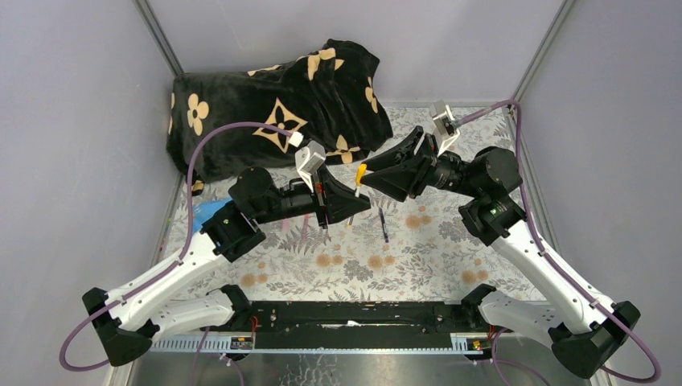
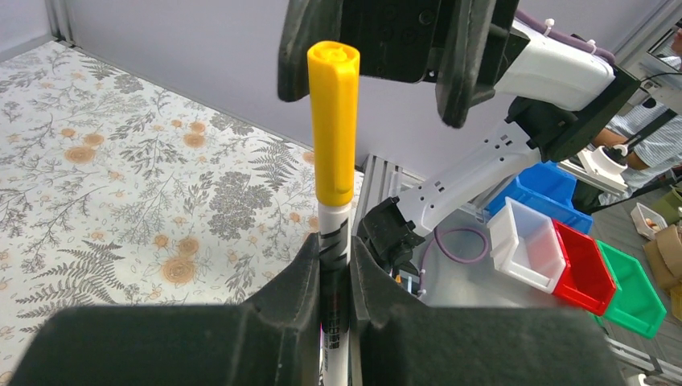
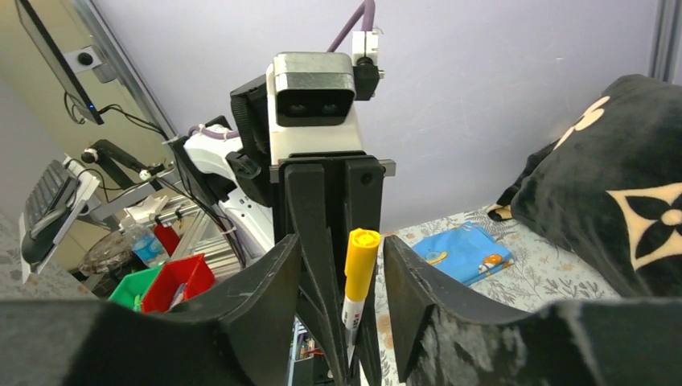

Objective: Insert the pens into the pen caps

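Pinching the pen (image 2: pixel 334 233) upright in the left gripper (image 2: pixel 330 277), steadying it. Closing the right gripper (image 2: pixel 374 92) on its cap (image 2: pixel 334 121).

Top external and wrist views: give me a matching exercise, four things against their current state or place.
1 left gripper
2 right gripper
3 yellow cap
4 dark pen

A lying on the table
B seated on the end of the white pen
C open
D shut on the white pen

Pairs: 1-D, 2-C, 3-B, 4-A
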`<state>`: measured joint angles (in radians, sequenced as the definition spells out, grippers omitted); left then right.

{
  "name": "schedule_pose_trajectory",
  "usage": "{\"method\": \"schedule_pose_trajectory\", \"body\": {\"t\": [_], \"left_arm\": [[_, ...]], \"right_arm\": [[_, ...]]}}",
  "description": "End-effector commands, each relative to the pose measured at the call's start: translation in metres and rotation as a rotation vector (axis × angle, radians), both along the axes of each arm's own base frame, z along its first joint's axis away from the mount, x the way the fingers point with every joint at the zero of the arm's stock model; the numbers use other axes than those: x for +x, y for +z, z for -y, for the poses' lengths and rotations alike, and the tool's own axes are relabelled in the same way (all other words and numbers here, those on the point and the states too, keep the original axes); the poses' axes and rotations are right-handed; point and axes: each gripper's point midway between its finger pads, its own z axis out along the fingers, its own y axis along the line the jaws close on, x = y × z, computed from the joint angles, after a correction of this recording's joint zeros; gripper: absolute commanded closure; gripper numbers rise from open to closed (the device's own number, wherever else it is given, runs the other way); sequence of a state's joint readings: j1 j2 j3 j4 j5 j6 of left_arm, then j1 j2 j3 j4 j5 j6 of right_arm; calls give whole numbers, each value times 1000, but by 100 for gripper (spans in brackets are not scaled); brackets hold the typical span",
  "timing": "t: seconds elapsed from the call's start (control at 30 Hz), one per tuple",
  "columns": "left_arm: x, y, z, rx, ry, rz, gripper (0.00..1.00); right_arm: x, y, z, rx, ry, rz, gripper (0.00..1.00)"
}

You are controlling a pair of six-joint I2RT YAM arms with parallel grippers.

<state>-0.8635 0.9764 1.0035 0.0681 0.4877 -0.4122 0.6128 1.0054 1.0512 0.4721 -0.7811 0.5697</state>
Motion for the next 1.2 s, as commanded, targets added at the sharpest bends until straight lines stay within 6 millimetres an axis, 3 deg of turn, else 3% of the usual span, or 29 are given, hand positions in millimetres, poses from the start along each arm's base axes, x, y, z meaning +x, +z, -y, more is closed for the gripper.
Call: {"method": "schedule_pose_trajectory", "body": {"t": [0.0, 0.43, 0.7, 0.93, 1.17], "left_arm": [[-7, 23, 1, -46, -44, 67, 100], [-12, 24, 5, -43, -82, 71, 100], [-9, 24, 5, -46, -68, 72, 100], [-3, 27, 4, -52, -29, 67, 100], [4, 44, 3, -96, 16, 78, 100]], "right_arm": [[-15, 26, 4, 59, 59, 74, 53], [-12, 22, -1, 62, 88, 54, 70], [-8, 15, -3, 44, 79, 49, 84], [7, -2, -3, -5, -5, 32, 100], [14, -21, 0, -42, -70, 19, 100]]}}
